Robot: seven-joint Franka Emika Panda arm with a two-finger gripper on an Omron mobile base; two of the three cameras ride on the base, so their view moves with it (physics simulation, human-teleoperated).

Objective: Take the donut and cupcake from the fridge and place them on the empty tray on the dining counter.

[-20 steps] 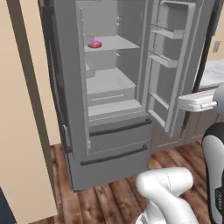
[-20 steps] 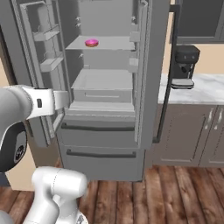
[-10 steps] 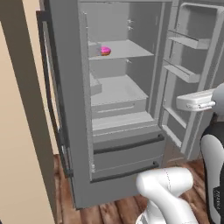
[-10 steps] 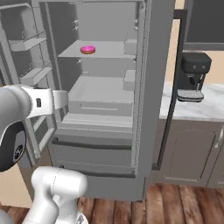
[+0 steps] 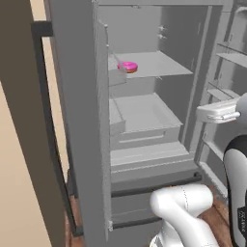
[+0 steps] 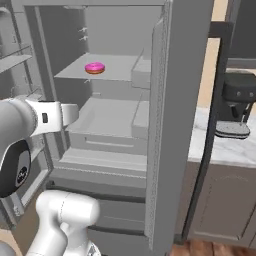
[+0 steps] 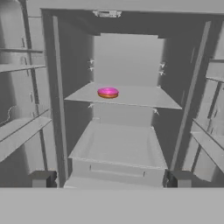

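Driven closer to fridge (image 5: 77, 120): interior now much larger than a second ago, both doors swung wide. Means approach nearly done, reach for first item likely next.
Donut (image 7: 108, 92) on upper shelf inside fridge, above drawer (image 7: 118, 153), toward shelf front.
Cupcake not made out inside fridge.
Gripper (image 7: 111, 179) facing fridge interior, well short of donut; jaws fully apart, holding nothing, touching nothing.

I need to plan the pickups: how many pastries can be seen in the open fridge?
1: the donut sits on the upper shelf of the fridge. The cupcake may be hidden.
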